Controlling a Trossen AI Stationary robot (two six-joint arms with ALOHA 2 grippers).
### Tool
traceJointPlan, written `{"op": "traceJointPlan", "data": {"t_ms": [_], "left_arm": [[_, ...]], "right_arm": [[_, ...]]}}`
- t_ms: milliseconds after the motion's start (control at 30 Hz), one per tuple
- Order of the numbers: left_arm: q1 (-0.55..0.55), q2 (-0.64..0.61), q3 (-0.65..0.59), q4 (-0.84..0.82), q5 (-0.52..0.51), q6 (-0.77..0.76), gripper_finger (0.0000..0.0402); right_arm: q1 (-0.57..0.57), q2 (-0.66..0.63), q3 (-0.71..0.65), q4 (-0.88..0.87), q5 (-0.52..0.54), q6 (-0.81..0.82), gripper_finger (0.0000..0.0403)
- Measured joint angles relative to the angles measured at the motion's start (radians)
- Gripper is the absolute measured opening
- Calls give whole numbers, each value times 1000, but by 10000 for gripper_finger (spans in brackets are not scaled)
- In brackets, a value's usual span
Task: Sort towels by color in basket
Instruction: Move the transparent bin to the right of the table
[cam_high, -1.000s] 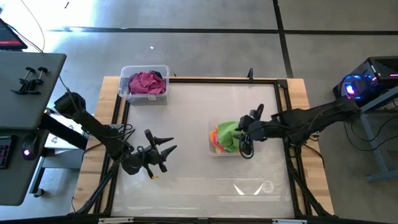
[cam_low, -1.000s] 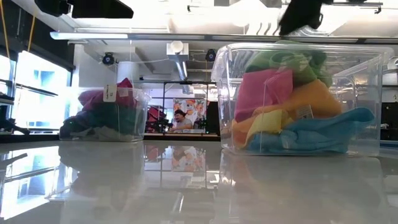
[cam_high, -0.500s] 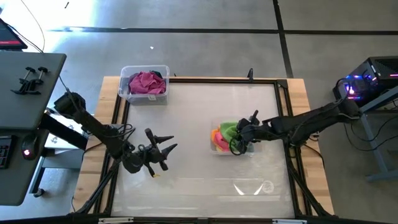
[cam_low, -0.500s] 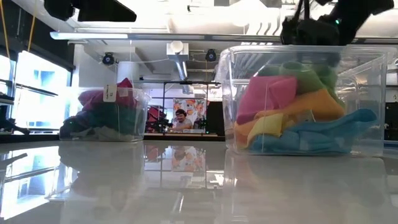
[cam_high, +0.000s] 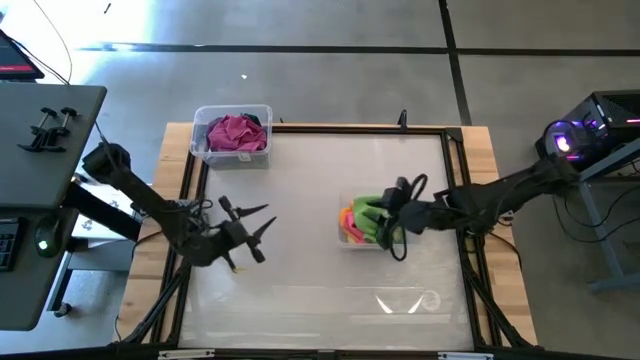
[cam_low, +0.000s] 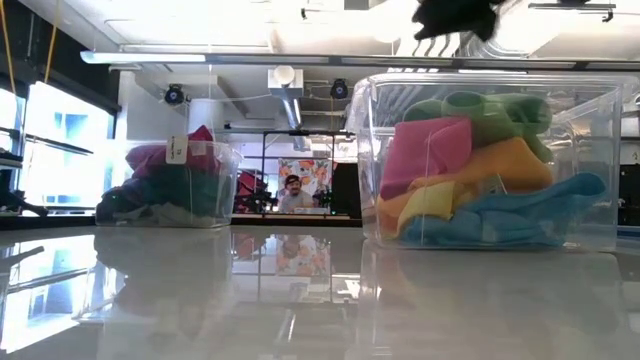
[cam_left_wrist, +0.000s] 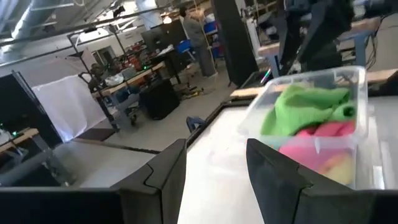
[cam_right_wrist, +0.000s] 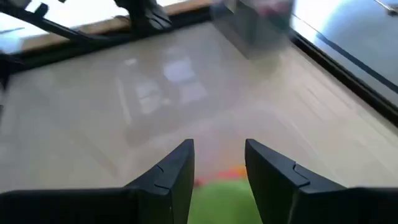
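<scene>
Since the earlier frame the right end effector has stayed over the bin — fingers spread, empty — so dip straight onto the lime towel and pinch one layer.

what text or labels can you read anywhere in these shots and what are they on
No words, brands or numbers can be read in any view.
White tag on the far bin, low view: too small to read.
Small tag on the orange towel in the near bin: too small to read.
Colourful poster in the room behind, low view: blurred, unreadable.
</scene>
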Motion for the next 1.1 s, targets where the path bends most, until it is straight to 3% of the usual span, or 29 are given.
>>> {"op": "traceJointPlan", "data": {"t_ms": [200,467,767,967,1100], "left_arm": [[-28,-103,0,0,-8,28,156],[-38,-118,0,-72,-7,-19,156],[-38,-118,0,-303,-6,-247,156],[-38,-118,0,-369,-5,-320,156],[-37,-118,0,-376,-5,-322,156]], "right_arm": [[-47,143,52,145,-124,-154,138],[-132,384,233,141,-239,-287,138],[-221,576,477,-157,-280,-314,138],[-246,604,509,-317,-362,-277,138],[-232,585,510,-449,-356,-226,138]]}}
